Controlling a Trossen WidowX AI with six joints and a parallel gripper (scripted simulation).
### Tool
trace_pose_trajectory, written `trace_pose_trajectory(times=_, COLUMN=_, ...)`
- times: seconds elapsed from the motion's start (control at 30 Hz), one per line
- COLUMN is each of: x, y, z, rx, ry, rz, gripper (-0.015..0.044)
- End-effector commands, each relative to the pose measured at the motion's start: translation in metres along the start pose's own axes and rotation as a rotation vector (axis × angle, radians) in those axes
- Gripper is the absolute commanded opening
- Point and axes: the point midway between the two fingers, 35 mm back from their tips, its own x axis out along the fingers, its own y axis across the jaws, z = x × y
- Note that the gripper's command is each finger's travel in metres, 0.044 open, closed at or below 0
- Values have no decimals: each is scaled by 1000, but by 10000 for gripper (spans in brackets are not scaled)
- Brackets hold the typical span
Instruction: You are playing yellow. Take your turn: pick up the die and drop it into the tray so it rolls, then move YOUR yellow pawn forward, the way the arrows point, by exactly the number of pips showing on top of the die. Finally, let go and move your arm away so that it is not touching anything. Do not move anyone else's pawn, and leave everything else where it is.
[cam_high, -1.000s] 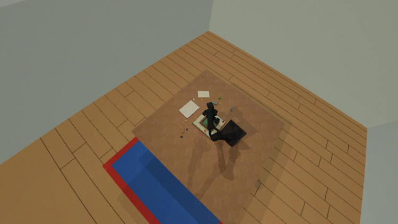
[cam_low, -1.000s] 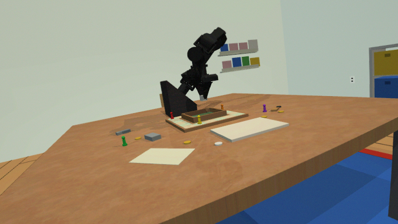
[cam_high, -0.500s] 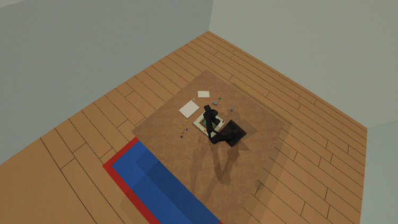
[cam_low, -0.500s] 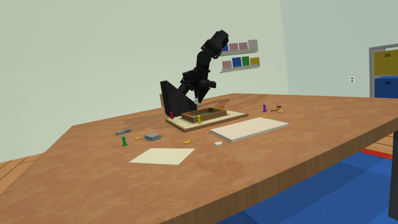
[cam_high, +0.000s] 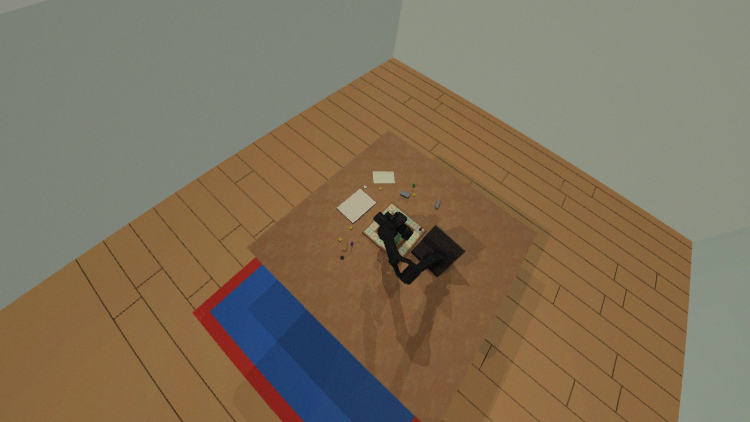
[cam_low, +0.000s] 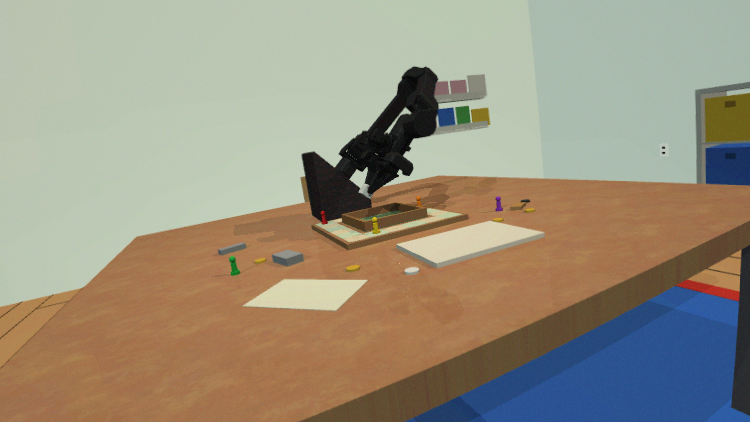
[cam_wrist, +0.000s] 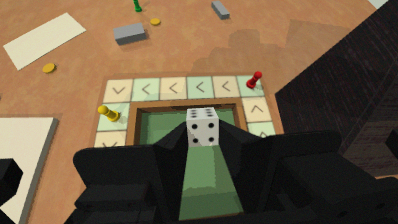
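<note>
- We have our gripper (cam_wrist: 201, 142) clamped on the white die (cam_wrist: 202, 126); the fingers stand only partly apart, pressed against its two sides.
- In the wrist view the die hangs above the green floor of the tray (cam_wrist: 150, 122), clear of it, and the face turned toward the camera shows four pips.
- From the exterior view the die (cam_low: 365, 191) sits between our fingertips above the brown-walled tray (cam_low: 385, 216), near the end closest to our base.
- The tray stands in the middle of the game board (cam_wrist: 172, 88), whose border squares carry arrow marks.
- Our yellow pawn (cam_wrist: 107, 112) stands upright on a border square at the tray's left side in the wrist view; in the exterior view it (cam_low: 375, 225) is on the board's near edge.
- The red pawn (cam_wrist: 254, 79) stands on the corner square at the far right of the top row.
- Off the board we see a green pawn (cam_low: 233, 265), a grey block (cam_low: 287, 257) and a purple pawn (cam_low: 498, 203) on the table (cam_low: 157, 335).
</note>
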Motion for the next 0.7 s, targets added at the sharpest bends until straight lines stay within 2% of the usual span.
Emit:
trace_pose_trajectory(times=0.0, x=0, y=-1, z=0, rx=24, ry=-99, rz=42, gripper=0)
trace_pose_trajectory(times=0.1, x=-3, y=0, z=1, rx=28, ry=-117, rz=52, gripper=0)
trace_pose_trajectory(times=0.27, x=-45, y=9, z=4, rx=28, ry=-117, rz=53, gripper=0)
trace_pose_trajectory(times=0.67, x=-45, y=8, z=3, rx=31, ry=-113, rz=57, gripper=0)
